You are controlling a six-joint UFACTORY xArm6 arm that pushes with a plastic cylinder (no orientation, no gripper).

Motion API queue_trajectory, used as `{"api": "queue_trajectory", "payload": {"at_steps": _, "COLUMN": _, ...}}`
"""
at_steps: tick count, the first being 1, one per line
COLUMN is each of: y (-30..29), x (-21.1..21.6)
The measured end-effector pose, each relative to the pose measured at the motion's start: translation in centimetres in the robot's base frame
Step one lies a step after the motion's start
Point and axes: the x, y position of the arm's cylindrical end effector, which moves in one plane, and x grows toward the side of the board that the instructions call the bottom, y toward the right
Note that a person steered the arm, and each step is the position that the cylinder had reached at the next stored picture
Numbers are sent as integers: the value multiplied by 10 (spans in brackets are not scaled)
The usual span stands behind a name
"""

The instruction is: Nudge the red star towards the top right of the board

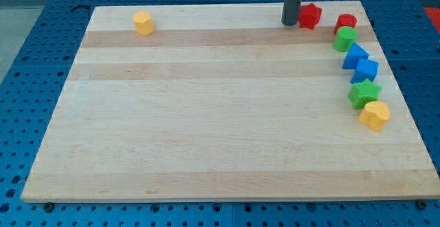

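Observation:
The red star (311, 15) lies near the top edge of the wooden board (206, 117), towards the view's right. My tip (290, 23) stands right against the star's left side, touching or nearly touching it. To the star's right, a red cylinder (346, 23) sits near the top right corner, with a gap between it and the star.
Below the red cylinder a line of blocks runs down the right edge: a green cylinder (344, 39), two blue blocks (355, 55) (366, 69), a green star (364, 93), a yellow heart (375, 115). A yellow hexagon (143, 22) sits at the top left.

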Motion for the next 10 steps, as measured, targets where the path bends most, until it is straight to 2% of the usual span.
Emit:
{"api": "queue_trajectory", "payload": {"at_steps": 6, "y": 17, "x": -22}}
{"api": "queue_trajectory", "payload": {"at_steps": 8, "y": 8, "x": -4}}
{"api": "queue_trajectory", "payload": {"at_steps": 10, "y": 27, "x": -5}}
